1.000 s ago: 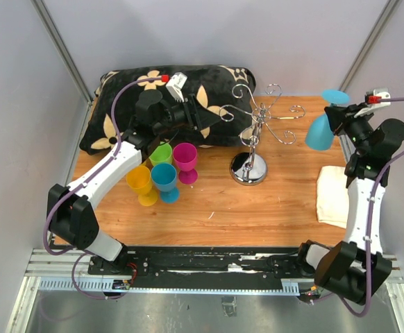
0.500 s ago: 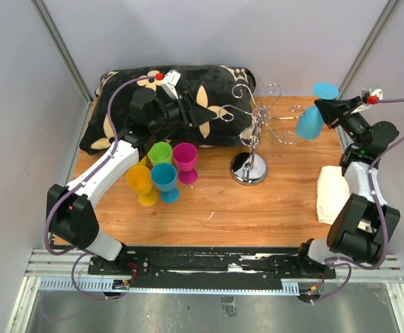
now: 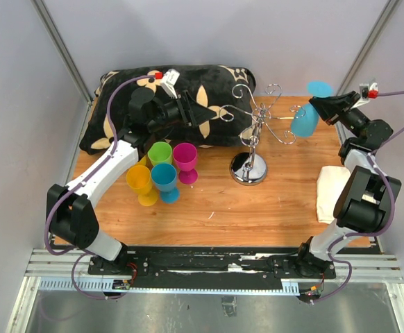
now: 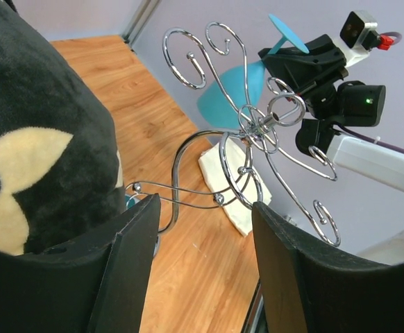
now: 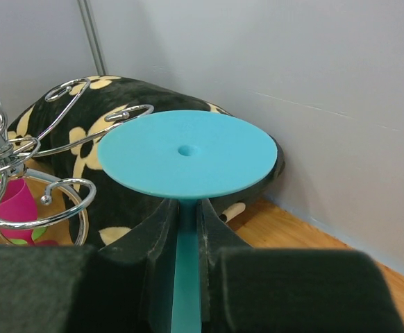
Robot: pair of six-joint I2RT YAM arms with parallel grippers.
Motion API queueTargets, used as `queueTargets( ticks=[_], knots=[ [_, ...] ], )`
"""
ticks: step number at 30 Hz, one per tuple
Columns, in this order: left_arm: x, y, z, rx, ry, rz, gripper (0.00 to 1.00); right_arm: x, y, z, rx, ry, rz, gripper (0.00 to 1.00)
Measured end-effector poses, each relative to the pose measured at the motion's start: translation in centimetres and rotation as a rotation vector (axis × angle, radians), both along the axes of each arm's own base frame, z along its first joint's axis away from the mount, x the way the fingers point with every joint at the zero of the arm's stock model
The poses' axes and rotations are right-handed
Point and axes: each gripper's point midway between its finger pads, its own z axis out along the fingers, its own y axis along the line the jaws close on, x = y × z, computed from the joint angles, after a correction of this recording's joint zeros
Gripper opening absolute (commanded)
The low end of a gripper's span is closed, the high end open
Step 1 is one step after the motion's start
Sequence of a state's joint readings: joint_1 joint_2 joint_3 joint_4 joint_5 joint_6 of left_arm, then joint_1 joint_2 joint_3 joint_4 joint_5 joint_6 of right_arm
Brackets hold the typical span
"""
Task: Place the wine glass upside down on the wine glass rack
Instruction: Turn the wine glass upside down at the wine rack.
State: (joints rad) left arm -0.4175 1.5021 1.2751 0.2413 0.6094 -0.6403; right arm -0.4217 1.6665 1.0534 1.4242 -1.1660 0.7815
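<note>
The right gripper [image 3: 321,104] is clenched on the stem of the wine glass [image 3: 303,123], foot up, with the rack [image 3: 264,121] just ahead. The stem could miss the wire slot, or the bowl could nudge the rack over. The left gripper [image 3: 203,114] hangs released and empty.

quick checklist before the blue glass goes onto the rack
1. Grip: ok. The right end effector is shut on the stem of the glass.
2. Glass inverted: ok. Foot up, bowl down, somewhat tilted.
3. Rack upright: ok.
4. Stem in a rack arm: not ok. The glass hangs beside the rack, not yet hooked.
5. Left end effector clear of the rack: cannot tell. It is open and very near one wire arm.
</note>
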Motion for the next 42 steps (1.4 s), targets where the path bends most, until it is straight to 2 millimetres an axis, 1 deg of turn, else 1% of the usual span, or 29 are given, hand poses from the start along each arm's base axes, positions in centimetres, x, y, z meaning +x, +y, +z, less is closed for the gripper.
queueTargets(
  ticks=[3,6,10,14,18,20,23,29,33,42],
  knots=[
    [0.0,-0.3,-0.2,0.009,0.006,0.006,0.6,-0.2,0.3,0.0,-0.013,-0.011,0.013,0.01],
    [-0.3,-1.6,-0.1,0.023,0.007,-0.008,0.58,-0.3,0.6,0.1,-0.015,-0.017,0.02,0.01],
    [-0.8,-3.0,-0.2,0.035,0.011,-0.018,0.53,-0.3,1.1,0.2,-0.016,-0.021,0.033,0.01],
    [-0.1,-3.3,-0.8,0.04,0.03,-0.008,0.51,-0.2,1.8,0.1,-0.016,-0.023,0.049,0.01],
    [0.4,-3.6,-0.6,0.033,0.035,-0.009,0.5,-0.1,2.3,-0.3,-0.012,-0.023,0.05,0.01],
    [0.5,-3.7,-0.6,0.032,0.041,-0.01,0.47,0.0,2.6,-0.6,-0.014,-0.024,0.047,0.01],
    [0.6,-3.8,-0.6,0.029,0.043,-0.015,0.41,-0.1,3.2,-1.3,-0.029,-0.026,0.05,0.01],
    [0.4,-4.0,-0.2,0.022,0.036,-0.032,0.23,-0.3,3.6,-2.2,-0.045,-0.029,0.055,0.01],
    [0.4,-4.2,-0.2,0.011,0.057,-0.037,0.18,-0.5,4.0,-2.2,-0.052,-0.035,0.07,0.01],
    [0.4,-4.2,-0.2,0.002,0.074,-0.037,0.02,-1.4,6.4,-2.9,-0.077,-0.028,0.153,0.01]
  ],
)
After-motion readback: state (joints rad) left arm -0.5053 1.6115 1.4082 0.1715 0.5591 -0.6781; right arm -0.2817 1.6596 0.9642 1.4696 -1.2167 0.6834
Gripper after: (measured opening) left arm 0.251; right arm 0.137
